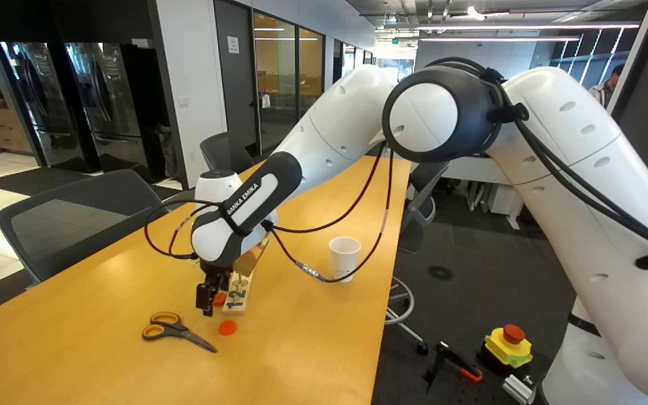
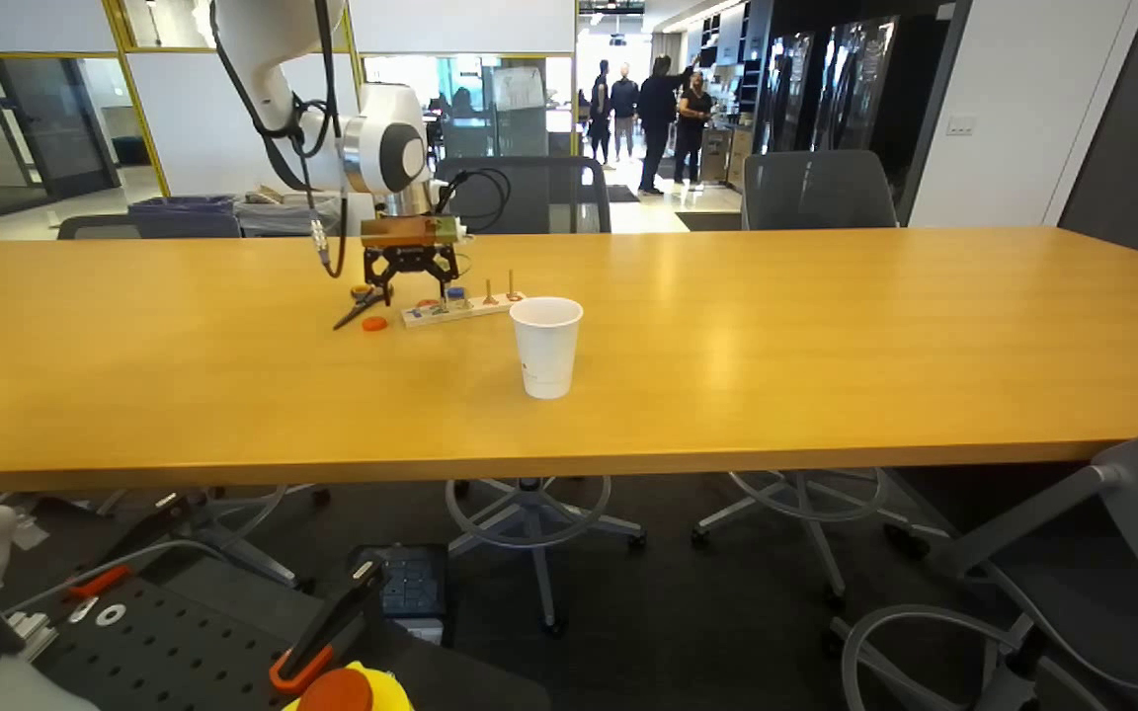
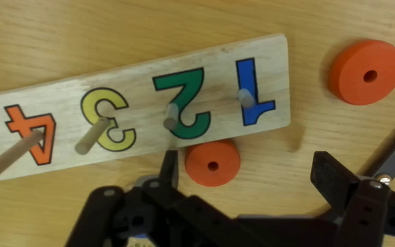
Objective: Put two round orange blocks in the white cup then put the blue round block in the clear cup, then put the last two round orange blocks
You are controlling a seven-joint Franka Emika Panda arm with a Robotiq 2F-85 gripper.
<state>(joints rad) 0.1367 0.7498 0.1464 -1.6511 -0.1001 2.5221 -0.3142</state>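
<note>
The white cup stands upright on the table in both exterior views; its contents are hidden. One round orange block lies flat against the long edge of the numbered peg board. My gripper is open above it, with the block between the fingers, closer to the left one. A second round orange block lies beyond the board's "1" end; it shows in both exterior views. A blue round block shows behind the board. The clear cup is not clearly visible, mostly hidden by the gripper.
Orange-handled scissors lie close to the gripper and the loose orange block; a grey blade shows at the wrist view's right. Upright pegs rise from the board. Chairs stand along the table. A cable hangs before the white cup.
</note>
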